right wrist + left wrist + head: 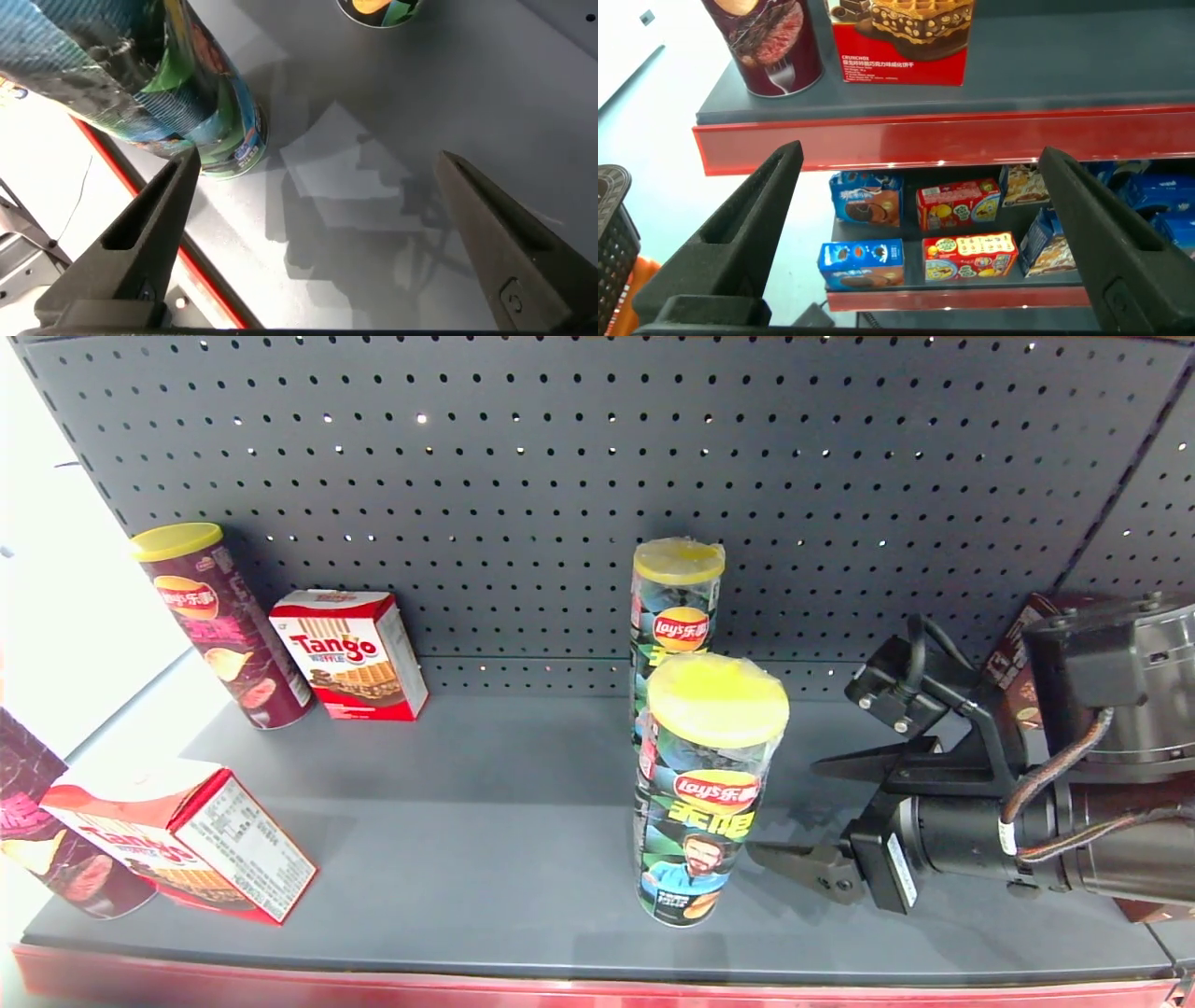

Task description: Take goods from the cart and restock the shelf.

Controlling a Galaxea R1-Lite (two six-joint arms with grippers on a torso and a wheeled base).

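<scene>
Two green-and-black chip cans with yellow lids stand upright mid-shelf, one near the front (707, 803) and one behind it (674, 607). My right gripper (784, 808) hovers low over the shelf just right of the front can, open, with nothing between its fingers. The right wrist view has that can's base (201, 112) beside the open right gripper (318, 163), and the rear can's base (378, 9) farther off. My left gripper (920, 154) is open and empty, below and in front of the red shelf edge (952, 140).
A maroon chip can (224, 625) and a red wafer box (353, 653) stand at the back left. Another wafer box (182, 840) and maroon can (47, 849) sit front left. A brown packet (1018, 653) is behind my right arm. Cookie boxes (957, 233) fill lower shelves.
</scene>
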